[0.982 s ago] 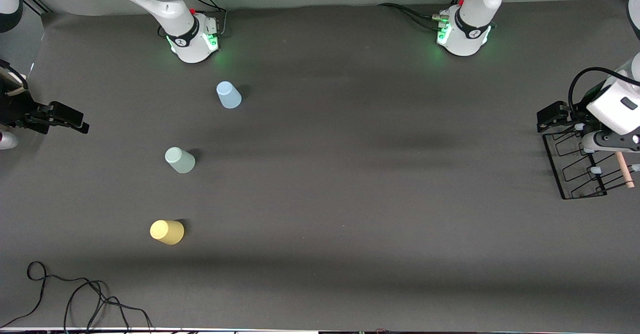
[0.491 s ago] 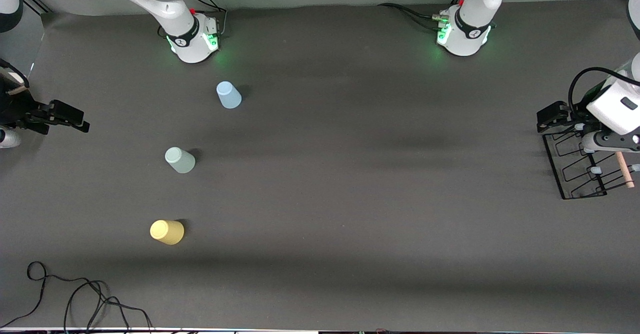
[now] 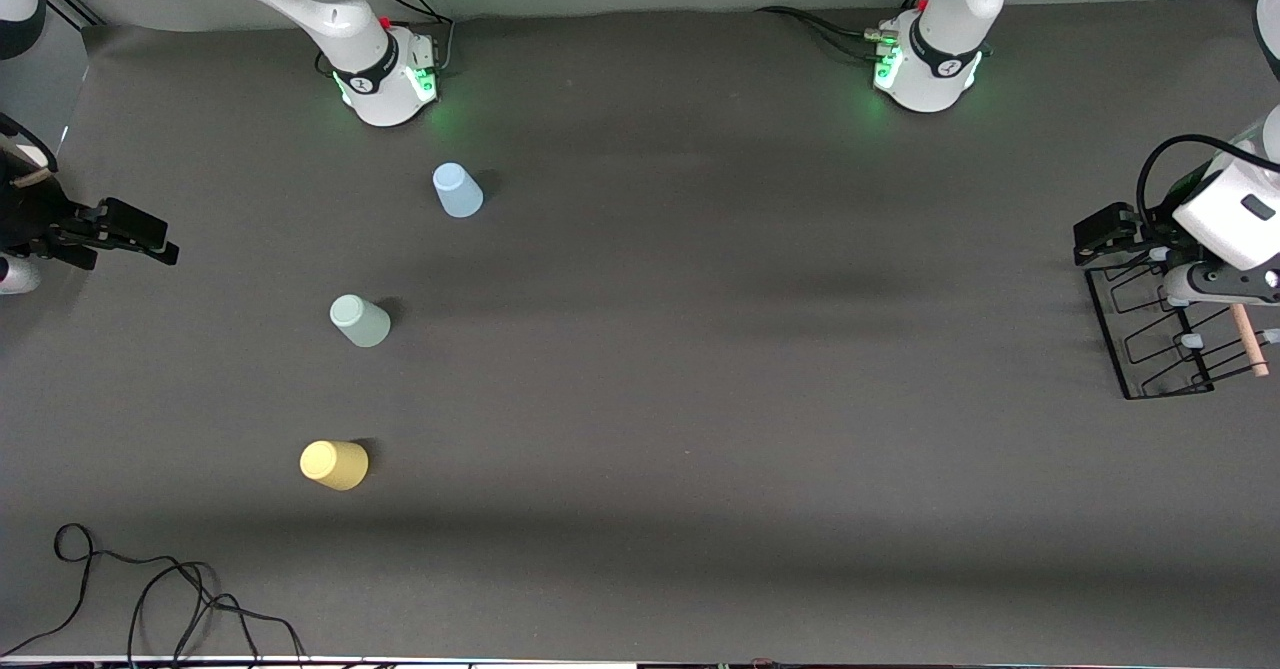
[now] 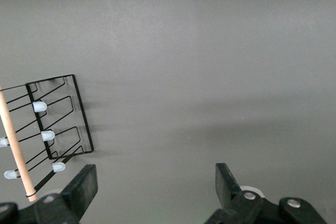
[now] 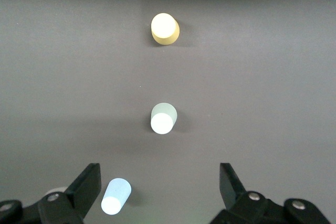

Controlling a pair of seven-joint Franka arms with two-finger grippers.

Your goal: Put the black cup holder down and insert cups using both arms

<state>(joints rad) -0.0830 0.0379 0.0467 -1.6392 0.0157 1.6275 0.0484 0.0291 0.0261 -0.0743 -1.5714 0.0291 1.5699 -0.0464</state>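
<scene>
The black cup holder [image 3: 1150, 334] sits at the left arm's end of the table, its wooden rod [image 3: 1248, 341] along one side; it also shows in the left wrist view [image 4: 58, 121]. My left gripper [image 3: 1100, 239] [image 4: 156, 176] hangs open and empty over the table beside the holder's edge. Three cups stand in a row toward the right arm's end: pale blue [image 3: 458, 191] [image 5: 116, 196], sage green [image 3: 360, 320] [image 5: 163, 118], yellow [image 3: 334, 465] [image 5: 165, 29]. My right gripper [image 3: 148, 238] [image 5: 160, 178] is open and empty, out past the cups at the table's end.
A loose black cable [image 3: 160, 594] lies at the table's front corner at the right arm's end. The arms' green-lit bases [image 3: 385, 84] [image 3: 925, 69] stand along the back edge. Bare dark mat [image 3: 750, 349] lies between the cups and the holder.
The right gripper has stayed still at the table's end. The left gripper, the holder and the cups have not moved.
</scene>
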